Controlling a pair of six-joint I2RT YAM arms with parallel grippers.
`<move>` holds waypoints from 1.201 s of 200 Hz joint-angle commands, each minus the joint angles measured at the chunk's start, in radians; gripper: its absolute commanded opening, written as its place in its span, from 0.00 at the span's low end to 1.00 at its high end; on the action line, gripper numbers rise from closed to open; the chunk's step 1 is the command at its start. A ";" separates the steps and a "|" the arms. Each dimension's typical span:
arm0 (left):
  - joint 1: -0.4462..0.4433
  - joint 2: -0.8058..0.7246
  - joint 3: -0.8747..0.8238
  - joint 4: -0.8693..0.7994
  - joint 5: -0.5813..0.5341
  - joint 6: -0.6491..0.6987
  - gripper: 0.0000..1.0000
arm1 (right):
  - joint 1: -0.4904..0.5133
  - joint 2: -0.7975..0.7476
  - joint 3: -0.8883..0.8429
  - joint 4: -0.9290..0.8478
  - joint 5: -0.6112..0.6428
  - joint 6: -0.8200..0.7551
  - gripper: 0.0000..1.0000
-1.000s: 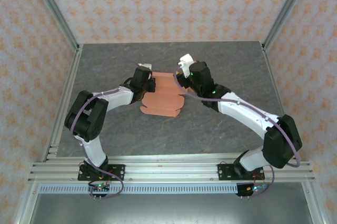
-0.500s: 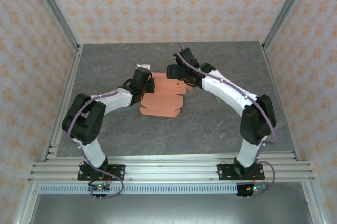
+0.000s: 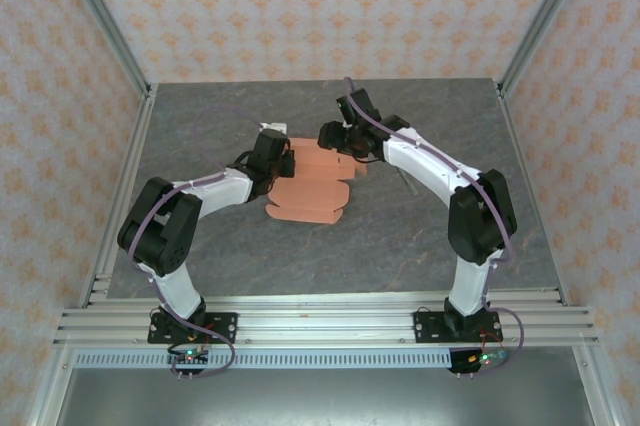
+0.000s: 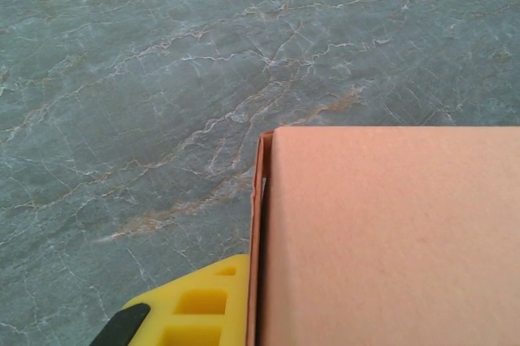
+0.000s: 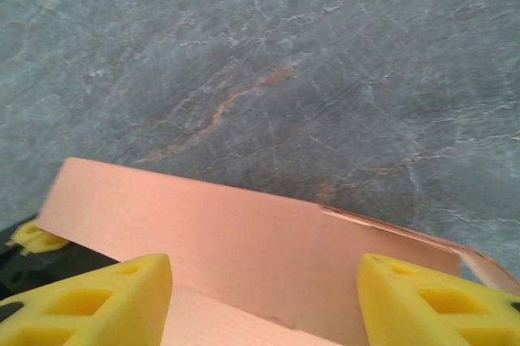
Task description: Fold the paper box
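The paper box (image 3: 315, 184) is a salmon-orange card sheet, partly folded, lying mid-table between the two arms. My left gripper (image 3: 287, 161) is at its left edge, shut on a raised side panel (image 4: 390, 240). One yellow finger (image 4: 191, 309) presses against that panel's outer face, and the other finger is hidden behind the card. My right gripper (image 3: 333, 136) hangs over the box's far edge and is open. In the right wrist view a raised card wall (image 5: 244, 232) runs across between and just beyond the tips of that gripper (image 5: 264, 305), touching neither finger.
The grey marble tabletop (image 3: 430, 226) is bare around the box. Aluminium frame posts (image 3: 125, 96) and patterned walls close in the left, right and far sides. A metal rail (image 3: 320, 324) carrying both arm bases runs along the near edge.
The right arm has swung left and stretched out toward the box's far edge, bringing its gripper low over it, with the jaws a little narrower. The left arm has held still.
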State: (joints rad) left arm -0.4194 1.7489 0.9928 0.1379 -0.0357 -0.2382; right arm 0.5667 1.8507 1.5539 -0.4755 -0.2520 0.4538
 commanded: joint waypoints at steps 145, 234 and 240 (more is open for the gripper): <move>-0.019 -0.018 -0.008 0.011 -0.030 -0.026 0.05 | -0.012 -0.015 -0.188 0.331 0.003 0.332 0.25; -0.021 -0.028 -0.005 -0.013 -0.057 -0.033 0.05 | -0.018 -0.149 -0.248 0.191 0.118 0.185 0.56; -0.022 -0.031 -0.005 -0.015 -0.057 -0.037 0.05 | -0.018 -0.172 -0.276 0.180 0.125 0.167 0.58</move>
State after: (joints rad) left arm -0.4324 1.7493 0.9848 0.1093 -0.0643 -0.2516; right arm 0.5533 1.7947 1.3365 -0.2184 -0.2123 0.7166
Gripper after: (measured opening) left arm 0.087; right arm 0.547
